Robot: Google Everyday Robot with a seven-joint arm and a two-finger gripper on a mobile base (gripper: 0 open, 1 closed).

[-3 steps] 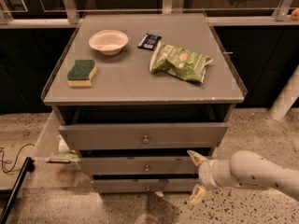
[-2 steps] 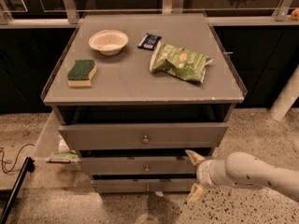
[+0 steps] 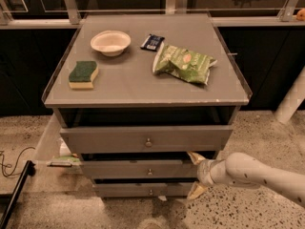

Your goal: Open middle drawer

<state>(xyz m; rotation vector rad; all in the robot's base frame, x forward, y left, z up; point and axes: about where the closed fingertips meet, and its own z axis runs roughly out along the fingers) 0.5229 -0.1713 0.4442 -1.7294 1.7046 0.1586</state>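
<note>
The middle drawer (image 3: 124, 169) is a grey flat front with a small round knob (image 3: 149, 172), between a taller top drawer (image 3: 119, 138) and a thin bottom drawer (image 3: 124, 190). It stands out a little from the cabinet, with a dark gap above it. My gripper (image 3: 195, 174) comes in from the right on a white arm (image 3: 257, 174). It is open, with one fingertip (image 3: 194, 157) by the drawer's upper right corner and the other (image 3: 196, 191) below it, at the drawer's right end and well right of the knob.
On the cabinet top (image 3: 133, 80) lie a white bowl (image 3: 110, 42), a green-and-yellow sponge (image 3: 83, 74), a dark snack packet (image 3: 152, 42) and a green chip bag (image 3: 185, 63). A black bar (image 3: 14, 194) and cable (image 3: 9, 163) lie on the floor at left. A white post (image 3: 291, 99) stands at right.
My gripper has moved slightly left, closer to the right end of the middle drawer. The drawers have not visibly moved.
</note>
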